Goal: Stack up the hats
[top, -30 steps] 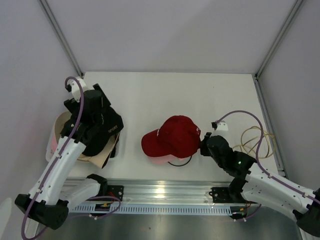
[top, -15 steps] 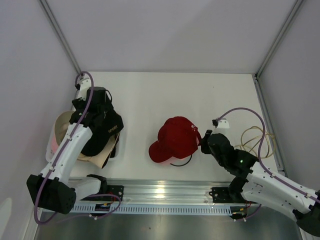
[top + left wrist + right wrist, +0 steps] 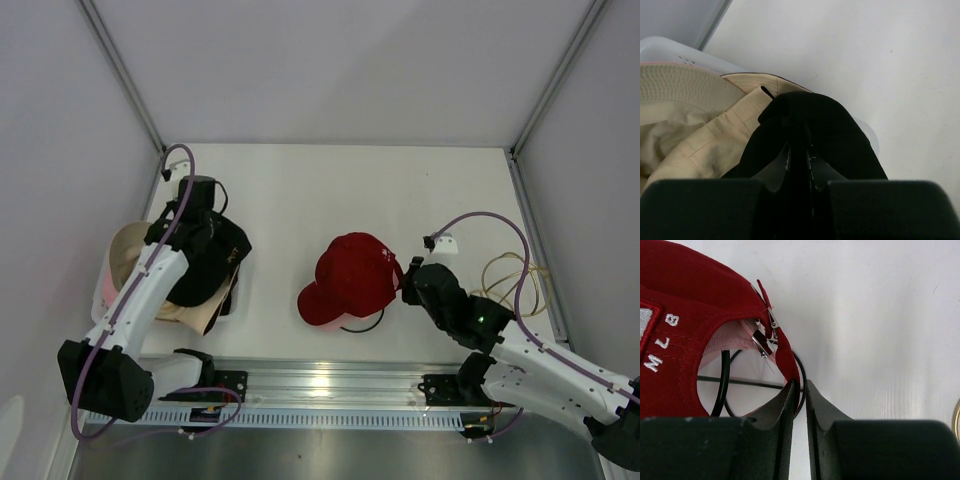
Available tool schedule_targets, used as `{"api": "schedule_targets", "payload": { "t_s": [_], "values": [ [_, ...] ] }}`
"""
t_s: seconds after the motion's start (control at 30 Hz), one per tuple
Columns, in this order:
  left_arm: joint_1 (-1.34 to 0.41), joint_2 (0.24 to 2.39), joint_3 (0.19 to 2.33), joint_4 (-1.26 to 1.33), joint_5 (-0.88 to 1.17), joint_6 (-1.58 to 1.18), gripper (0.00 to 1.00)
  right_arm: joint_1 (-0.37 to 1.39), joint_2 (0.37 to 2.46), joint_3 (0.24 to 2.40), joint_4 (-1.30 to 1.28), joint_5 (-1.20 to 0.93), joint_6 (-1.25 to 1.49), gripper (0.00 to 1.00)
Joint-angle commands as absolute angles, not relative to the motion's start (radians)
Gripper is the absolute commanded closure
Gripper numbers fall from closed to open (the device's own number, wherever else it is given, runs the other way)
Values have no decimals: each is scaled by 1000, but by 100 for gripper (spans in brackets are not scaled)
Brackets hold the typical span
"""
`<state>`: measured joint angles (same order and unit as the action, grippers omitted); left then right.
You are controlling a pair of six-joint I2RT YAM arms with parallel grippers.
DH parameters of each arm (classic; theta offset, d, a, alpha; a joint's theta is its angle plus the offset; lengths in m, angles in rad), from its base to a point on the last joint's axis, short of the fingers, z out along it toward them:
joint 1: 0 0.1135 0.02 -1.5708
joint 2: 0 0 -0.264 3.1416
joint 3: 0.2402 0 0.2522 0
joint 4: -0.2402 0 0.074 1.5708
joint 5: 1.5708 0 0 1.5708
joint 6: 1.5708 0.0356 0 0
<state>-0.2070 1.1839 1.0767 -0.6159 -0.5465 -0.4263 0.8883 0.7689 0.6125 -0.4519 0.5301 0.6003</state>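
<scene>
- Top external view: the black hat (image 3: 205, 265) lies on the beige hat (image 3: 125, 250) at the left of the surface (image 3: 330, 190). The red cap (image 3: 352, 278) sits in the middle.
- The hats look soft, light and floppy, so they will likely sag and fold when lifted. A brim or back edge is a good place to pinch.
- The left pincer (image 3: 799, 150) is clenched on a fold of the black hat.
- The right pincer (image 3: 799, 390) is pinching the red cap's back edge, by the strap. A thin black wire hoop (image 3: 722, 380) lies under it.
- A second ago the left pincer was wide open over the pile. Now it has closed.
- The red cap has turned and slid a bit to the right.
</scene>
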Motion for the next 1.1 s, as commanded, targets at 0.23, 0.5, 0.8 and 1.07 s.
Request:
{"api": "schedule_targets", "payload": {
  "t_s": [0.23, 0.5, 0.8, 1.07],
  "values": [
    [-202, 1037, 1176, -632, -421, -348, 99, 891, 778, 664, -451, 577, 574, 82],
    [-402, 931, 1353, -595, -100, -376, 97, 891, 773, 649, -437, 578, 601, 82],
    [-733, 1061, 1302, -345, -242, -482, 95, 891, 721, 637, -443, 594, 658, 81],
    [-913, 1215, 1356, -331, -299, -396, 93, 893, 681, 640, -485, 609, 692, 78]
  ]
}}
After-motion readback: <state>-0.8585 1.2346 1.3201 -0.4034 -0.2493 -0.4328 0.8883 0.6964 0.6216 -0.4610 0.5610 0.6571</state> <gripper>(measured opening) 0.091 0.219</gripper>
